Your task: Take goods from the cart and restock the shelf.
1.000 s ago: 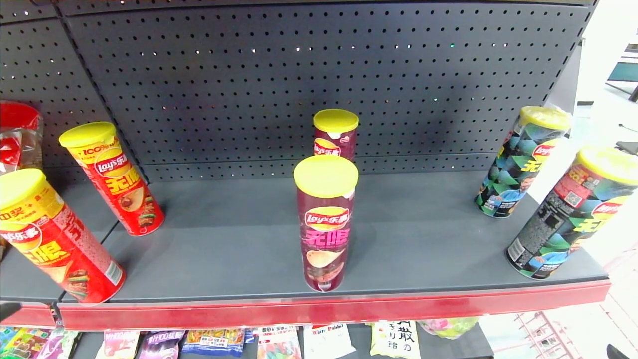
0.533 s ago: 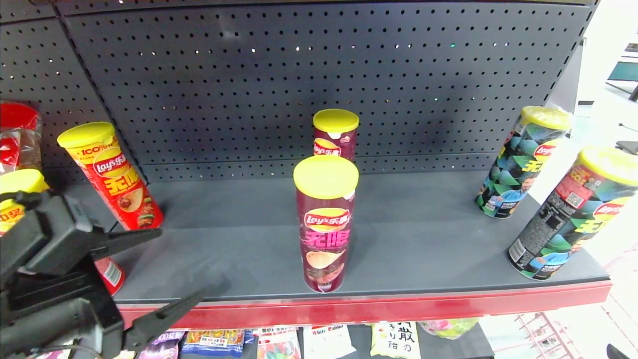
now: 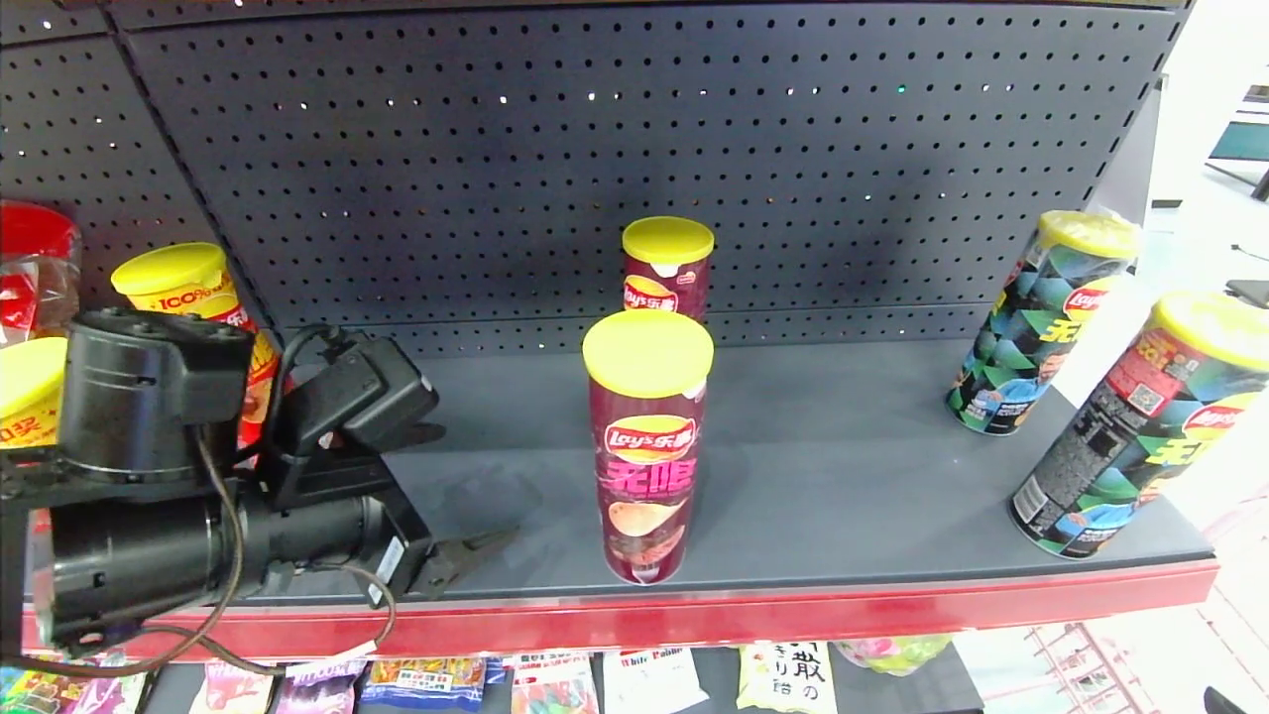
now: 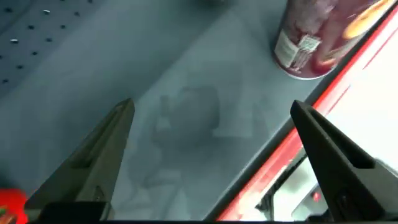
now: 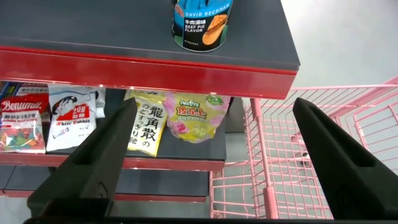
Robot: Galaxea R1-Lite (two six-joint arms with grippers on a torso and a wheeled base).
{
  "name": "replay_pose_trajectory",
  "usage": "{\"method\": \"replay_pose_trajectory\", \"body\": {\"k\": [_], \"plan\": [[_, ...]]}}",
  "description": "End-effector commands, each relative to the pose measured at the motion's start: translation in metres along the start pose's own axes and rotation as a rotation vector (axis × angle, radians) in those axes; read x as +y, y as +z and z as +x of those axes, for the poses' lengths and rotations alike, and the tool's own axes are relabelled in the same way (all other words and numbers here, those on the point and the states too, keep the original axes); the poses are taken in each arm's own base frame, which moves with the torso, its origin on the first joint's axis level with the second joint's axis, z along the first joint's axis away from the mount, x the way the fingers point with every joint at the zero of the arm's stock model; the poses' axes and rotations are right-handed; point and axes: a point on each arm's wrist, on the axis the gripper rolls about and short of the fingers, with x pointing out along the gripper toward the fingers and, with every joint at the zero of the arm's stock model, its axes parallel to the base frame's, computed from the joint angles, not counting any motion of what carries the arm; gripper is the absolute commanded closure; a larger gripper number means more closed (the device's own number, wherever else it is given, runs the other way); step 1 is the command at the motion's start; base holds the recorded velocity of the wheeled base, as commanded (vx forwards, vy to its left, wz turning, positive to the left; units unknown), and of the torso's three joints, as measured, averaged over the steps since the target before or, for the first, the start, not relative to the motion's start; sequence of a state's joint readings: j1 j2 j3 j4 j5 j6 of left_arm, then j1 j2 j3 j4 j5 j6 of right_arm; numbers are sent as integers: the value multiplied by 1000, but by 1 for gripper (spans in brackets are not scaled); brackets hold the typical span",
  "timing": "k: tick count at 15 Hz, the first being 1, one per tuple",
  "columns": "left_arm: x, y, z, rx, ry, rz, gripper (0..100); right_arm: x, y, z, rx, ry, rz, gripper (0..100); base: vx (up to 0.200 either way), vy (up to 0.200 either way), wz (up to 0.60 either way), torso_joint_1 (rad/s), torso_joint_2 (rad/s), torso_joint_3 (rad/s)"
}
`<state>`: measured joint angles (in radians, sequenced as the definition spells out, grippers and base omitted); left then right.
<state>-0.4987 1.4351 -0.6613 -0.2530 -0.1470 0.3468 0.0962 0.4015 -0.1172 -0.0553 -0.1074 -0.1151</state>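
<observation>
Well, my left gripper [image 3: 476,484] hangs open and empty just left of the upright maroon chip can with yellow lid [image 3: 647,446] on the grey metal shelf [image 3: 813,466]. Right of that can and lower, my right gripper [image 5: 216,102], jaws spread and empty, is near the pink wire cart [image 5: 298,155], so I judge it the nearer arm for fetching goods.

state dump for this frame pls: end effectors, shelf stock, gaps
left end effector: open, empty, over the shelf at its left front
right end effector: open, empty, pink cart beyond it
maroon cans: two, centre, one behind the other
red cans: two, far left, partly behind the left arm
black cans: two, right end
gaps: bare deck either side of the maroon cans
</observation>
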Motion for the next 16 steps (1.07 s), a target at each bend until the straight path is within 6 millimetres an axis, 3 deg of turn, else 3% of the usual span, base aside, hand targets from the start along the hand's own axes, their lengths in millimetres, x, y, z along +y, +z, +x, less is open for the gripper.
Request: {"method": "replay_pose_trajectory", "body": {"k": [1,8,16], "plan": [[-4,-4,19,50,-38,11,0,0,0,1,7,4,-1,0,0,0,0,0,0,0],[-5,10,56,67,-74,27,0,1,-2,2,15,16,-2,0,0,0,0,0,0,0],[-3,17,70,60,-81,30,0,1,-2,2,16,16,-2,0,0,0,0,0,0,0]]}}
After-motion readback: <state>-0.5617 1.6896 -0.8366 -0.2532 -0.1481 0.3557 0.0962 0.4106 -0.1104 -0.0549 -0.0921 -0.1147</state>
